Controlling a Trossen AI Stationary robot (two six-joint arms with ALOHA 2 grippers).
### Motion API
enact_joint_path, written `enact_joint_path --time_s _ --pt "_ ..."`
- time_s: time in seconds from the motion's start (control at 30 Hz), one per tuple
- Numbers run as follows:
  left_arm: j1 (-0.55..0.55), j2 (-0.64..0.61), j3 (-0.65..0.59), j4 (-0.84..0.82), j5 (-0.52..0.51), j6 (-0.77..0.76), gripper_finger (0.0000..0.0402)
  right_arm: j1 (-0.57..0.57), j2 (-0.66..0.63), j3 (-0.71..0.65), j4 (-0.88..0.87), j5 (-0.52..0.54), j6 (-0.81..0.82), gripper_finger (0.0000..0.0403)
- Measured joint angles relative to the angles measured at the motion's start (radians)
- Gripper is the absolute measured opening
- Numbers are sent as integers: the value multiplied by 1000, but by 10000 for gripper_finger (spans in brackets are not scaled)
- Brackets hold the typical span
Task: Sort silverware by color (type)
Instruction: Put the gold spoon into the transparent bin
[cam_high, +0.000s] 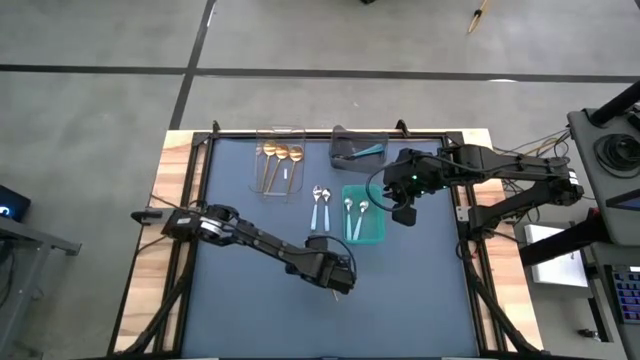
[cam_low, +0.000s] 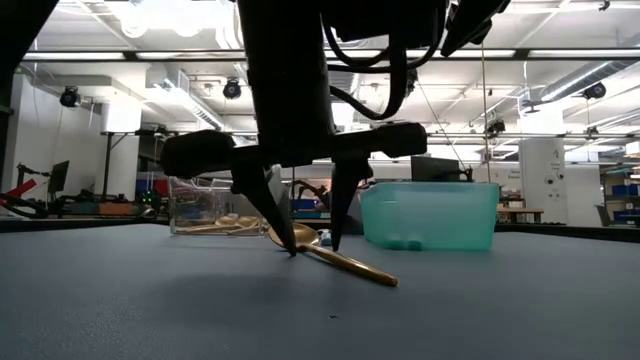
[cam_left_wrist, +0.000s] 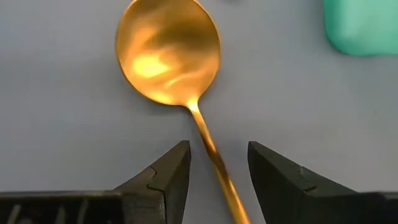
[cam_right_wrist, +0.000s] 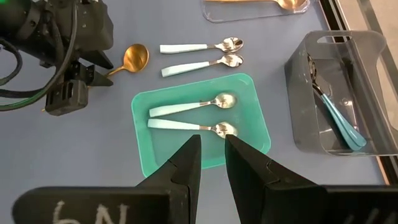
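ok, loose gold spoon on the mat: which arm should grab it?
Left. The left gripper is already down at the gold spoon, open fingers straddling its handle. The right gripper hovers over the teal bin, away from it.

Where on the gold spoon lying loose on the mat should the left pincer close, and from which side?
Probably on the thin handle just behind the bowl, coming straight down from above. The gold spoon lies flat on the mat, so only its narrow handle offers two opposing edges; the bowl is wide and rounded. The left pincer is already open with one finger on each side of the handle, tips near the mat in the low view.
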Motion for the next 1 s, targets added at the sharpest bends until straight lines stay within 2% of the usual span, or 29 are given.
enact_joint_path --time_s 0.23,0.67,0.9,1.0 --pt "-2 -4 -39 18 -13 -53 134 0 0 0 0 0 18 63" --pt "-5 -3 -42 6 23 -82 62 0 0 0 0 1 28 63" --pt "-18 -2 -43 1 22 -114 9 0 0 0 0 2 28 63" --pt "-21 -2 -43 0 22 -132 6 0 0 0 0 2 27 63"
